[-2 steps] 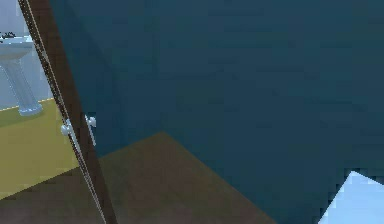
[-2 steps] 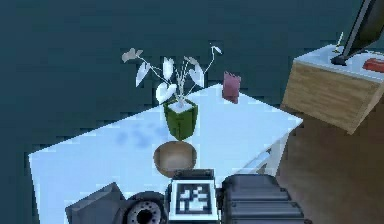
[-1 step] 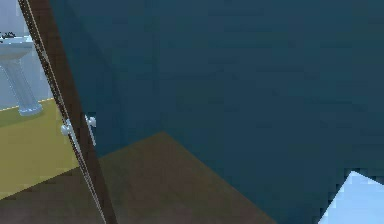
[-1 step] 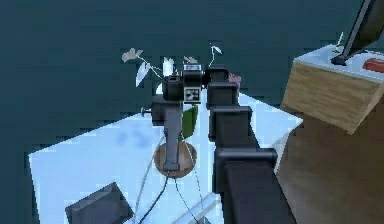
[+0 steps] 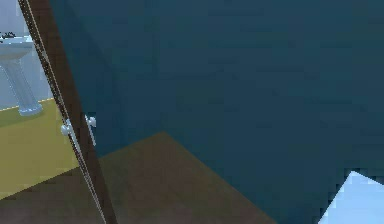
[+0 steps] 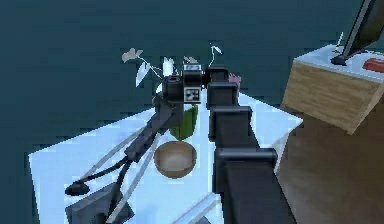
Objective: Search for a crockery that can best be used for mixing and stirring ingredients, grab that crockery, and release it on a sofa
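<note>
- The brown bowl (image 6: 174, 158) sits upright near the middle of the white table (image 6: 60, 165), just in front of a potted plant (image 6: 184, 122).
- The gripper (image 6: 160, 108) is close by the plant and bowl. I cannot tell how its jaws stand, nor whether it holds anything.
- The bowl looks wooden, so probably light, stiff and smooth-walled.
- I'd take it by the rim, one finger inside.

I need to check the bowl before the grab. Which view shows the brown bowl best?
The arm side view: the brown bowl stands upright on the white table, its rim and hollow plain, left of the arm. The forward view faces a door and a teal wall, with a pale corner at bottom right.
</note>
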